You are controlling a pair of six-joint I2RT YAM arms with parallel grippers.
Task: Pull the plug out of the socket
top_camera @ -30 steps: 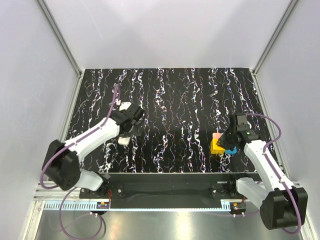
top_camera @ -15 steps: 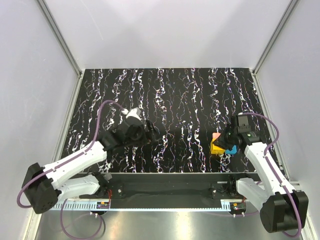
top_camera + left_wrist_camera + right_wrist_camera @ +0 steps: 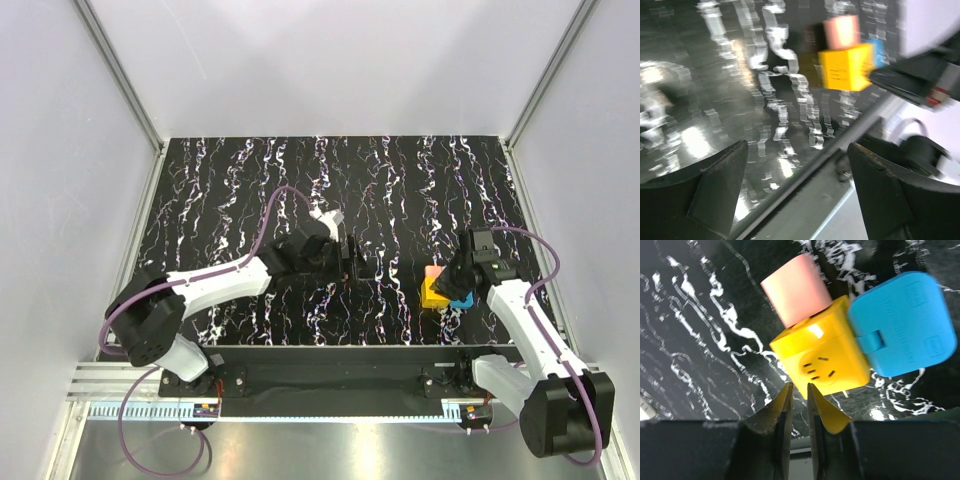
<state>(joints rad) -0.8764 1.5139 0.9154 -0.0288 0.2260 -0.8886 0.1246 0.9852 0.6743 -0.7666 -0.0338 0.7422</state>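
While outstretched, left arm (image 3: 215, 283) toward socket (image 3: 434, 293).

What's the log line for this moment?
left gripper open, apart from cube | right gripper near-shut at yellow socket cube edge, holding nothing | pink plug, blue plug both seated | pull not started

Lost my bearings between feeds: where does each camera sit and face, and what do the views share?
Top external: above and behind the bases, looking down on the table; left arm and right arm whole, left gripper mid-table, right gripper by the socket.
Left wrist: looks across the table toward the socket and right gripper; open left fingers at the bottom, blurred.
Right wrist: looks down on the socket close up; right fingers nearly together below it.
Shared: all three show the socket with pink plug and blue plug.
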